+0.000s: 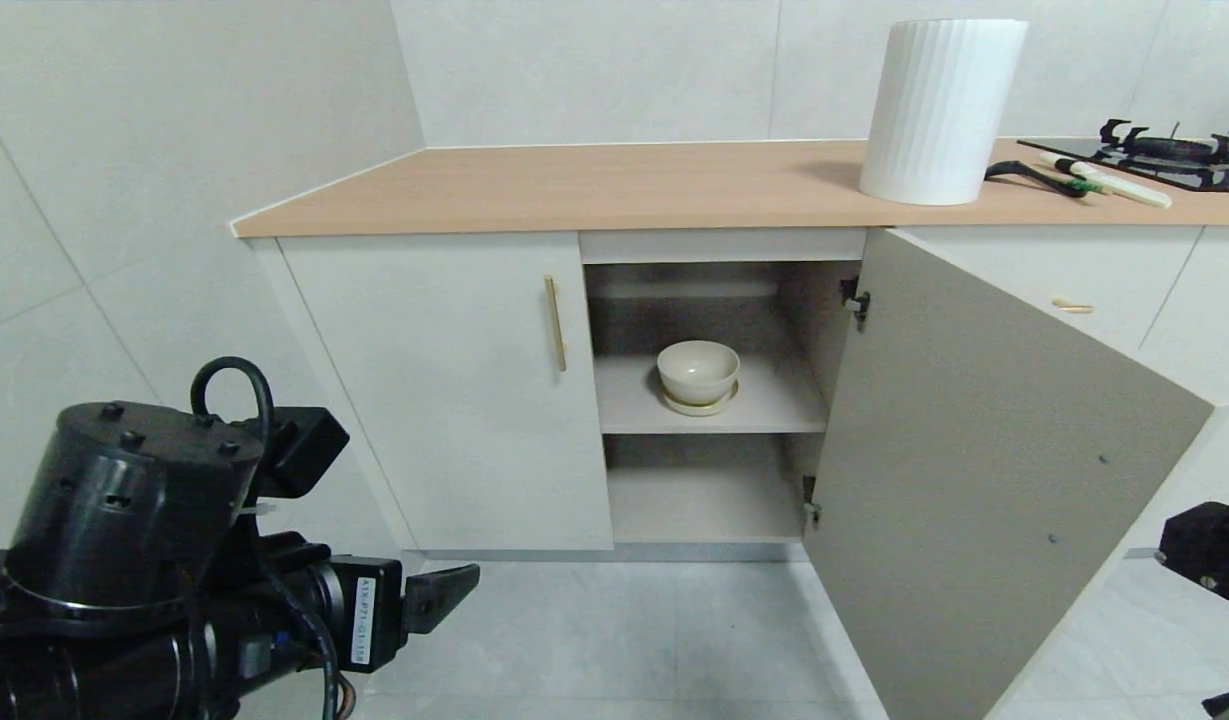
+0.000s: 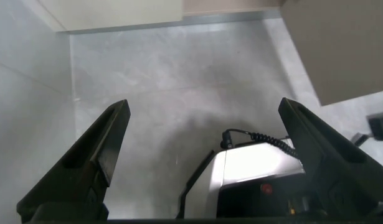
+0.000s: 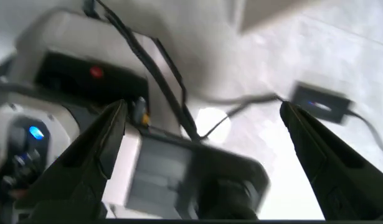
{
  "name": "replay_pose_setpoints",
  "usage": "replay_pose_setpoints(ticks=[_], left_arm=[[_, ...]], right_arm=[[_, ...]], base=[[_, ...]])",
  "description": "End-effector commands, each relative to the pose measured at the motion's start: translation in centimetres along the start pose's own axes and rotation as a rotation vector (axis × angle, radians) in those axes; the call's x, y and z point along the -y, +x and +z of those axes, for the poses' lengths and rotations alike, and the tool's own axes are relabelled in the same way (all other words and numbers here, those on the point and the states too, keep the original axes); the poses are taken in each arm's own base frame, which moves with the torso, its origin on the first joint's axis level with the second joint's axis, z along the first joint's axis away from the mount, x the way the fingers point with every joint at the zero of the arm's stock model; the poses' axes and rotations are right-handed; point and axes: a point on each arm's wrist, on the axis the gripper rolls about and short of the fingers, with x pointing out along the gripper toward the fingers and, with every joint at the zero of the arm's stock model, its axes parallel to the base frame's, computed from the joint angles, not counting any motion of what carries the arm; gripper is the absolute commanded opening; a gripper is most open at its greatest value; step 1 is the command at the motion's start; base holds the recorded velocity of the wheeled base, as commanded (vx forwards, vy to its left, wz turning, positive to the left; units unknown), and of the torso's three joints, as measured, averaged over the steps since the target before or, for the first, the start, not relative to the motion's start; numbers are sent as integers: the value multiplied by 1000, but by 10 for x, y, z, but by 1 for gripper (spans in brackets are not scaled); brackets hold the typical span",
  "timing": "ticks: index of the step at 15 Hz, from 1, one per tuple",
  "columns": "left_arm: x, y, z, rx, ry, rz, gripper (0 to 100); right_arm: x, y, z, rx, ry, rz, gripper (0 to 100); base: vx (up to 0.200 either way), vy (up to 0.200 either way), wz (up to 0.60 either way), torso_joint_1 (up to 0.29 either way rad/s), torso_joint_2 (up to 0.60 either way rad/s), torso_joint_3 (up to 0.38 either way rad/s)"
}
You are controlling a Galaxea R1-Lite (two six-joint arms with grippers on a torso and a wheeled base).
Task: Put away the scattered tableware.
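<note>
A cream bowl (image 1: 698, 370) sits on a small plate (image 1: 699, 405) on the middle shelf (image 1: 774, 405) of the open cabinet. On the wooden counter (image 1: 594, 185), at the right, lie a black-handled utensil (image 1: 1034, 176) and a white and green one (image 1: 1114, 186). My left gripper (image 1: 439, 595) is low at the front left, far from the cabinet. In the left wrist view it (image 2: 203, 155) is open over bare floor, holding nothing. My right gripper (image 3: 203, 149) is open and empty too, above cables and floor.
The cabinet's right door (image 1: 974, 470) swings far out towards me; the left door (image 1: 444, 390) is closed. A tall white ribbed cylinder (image 1: 942, 110) stands on the counter beside a gas hob (image 1: 1174, 155). The lower shelf (image 1: 704, 500) is bare. Tiled floor (image 1: 654, 640) lies open before the cabinet.
</note>
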Motion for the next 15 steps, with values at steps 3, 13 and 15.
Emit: replay_pose_setpoints(ticks=[3,13,15], left_arm=[[0,0,0,0,-1,0,100],[0,1,-1,-4,1,2,100],[0,0,0,-2,0,-1,100]], right_arm=[[16,-11,3,-2,77,-106,100],[92,8,56,174,494,-430,100],[104,15,65,210,538,-455,100]], base=[[0,0,0,0,0,0],[0,0,0,0,0,0],[0,0,0,0,0,0]])
